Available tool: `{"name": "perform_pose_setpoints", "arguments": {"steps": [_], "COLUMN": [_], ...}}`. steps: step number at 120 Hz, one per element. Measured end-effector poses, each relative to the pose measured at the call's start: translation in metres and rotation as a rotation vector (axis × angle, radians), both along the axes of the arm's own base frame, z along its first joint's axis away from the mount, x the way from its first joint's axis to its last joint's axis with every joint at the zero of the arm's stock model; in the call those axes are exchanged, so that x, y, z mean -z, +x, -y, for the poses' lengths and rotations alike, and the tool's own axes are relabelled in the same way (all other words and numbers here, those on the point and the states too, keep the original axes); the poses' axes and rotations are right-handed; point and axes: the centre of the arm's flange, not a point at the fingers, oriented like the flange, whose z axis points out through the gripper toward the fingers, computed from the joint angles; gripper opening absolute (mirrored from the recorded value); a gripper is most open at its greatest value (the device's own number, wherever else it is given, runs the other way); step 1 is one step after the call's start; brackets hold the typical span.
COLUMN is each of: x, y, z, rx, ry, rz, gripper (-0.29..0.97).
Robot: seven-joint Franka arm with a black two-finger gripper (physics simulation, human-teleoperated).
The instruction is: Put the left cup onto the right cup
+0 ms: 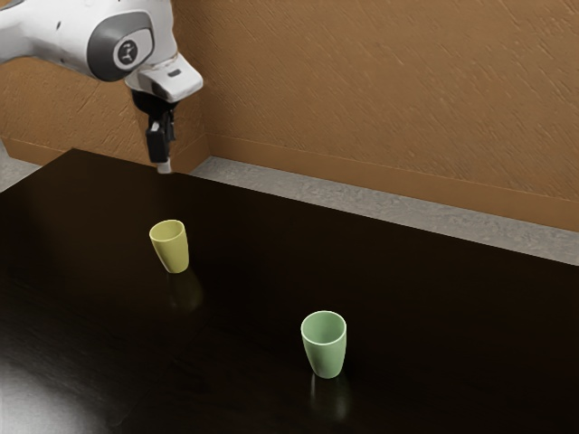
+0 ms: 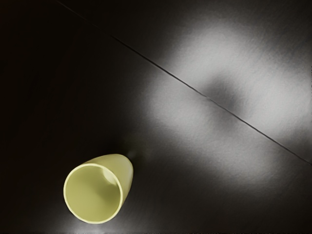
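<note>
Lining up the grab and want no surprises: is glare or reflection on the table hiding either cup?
Exterior view: the glossy table mirrors the yellow cup and green cup faintly below each, both plain to see. Wrist view: broad pale glare with a dark blot lies apart from the yellow cup, not over it.

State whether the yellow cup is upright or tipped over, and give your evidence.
Upright: the yellow cup stands on its narrow base on the table, open mouth facing up.

A yellow cup (image 1: pixel 169 245) and a green cup (image 1: pixel 324 343) are seen on a black worktop (image 1: pixel 434 298); the wall (image 1: pixel 380 81) is textured orange-brown.
</note>
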Motion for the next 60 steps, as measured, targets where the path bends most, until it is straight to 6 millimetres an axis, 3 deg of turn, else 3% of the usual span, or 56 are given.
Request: {"name": "perform_pose_setpoints", "arguments": {"steps": [21,60], "x": [0.017,0.068], "y": [-0.006,-0.01], "z": [-0.011,-0.036], "rx": [-0.041,-0.111], "ry": [-0.039,-0.063], "rz": [-0.021,-0.052], "gripper": [0.68,0.68]}}
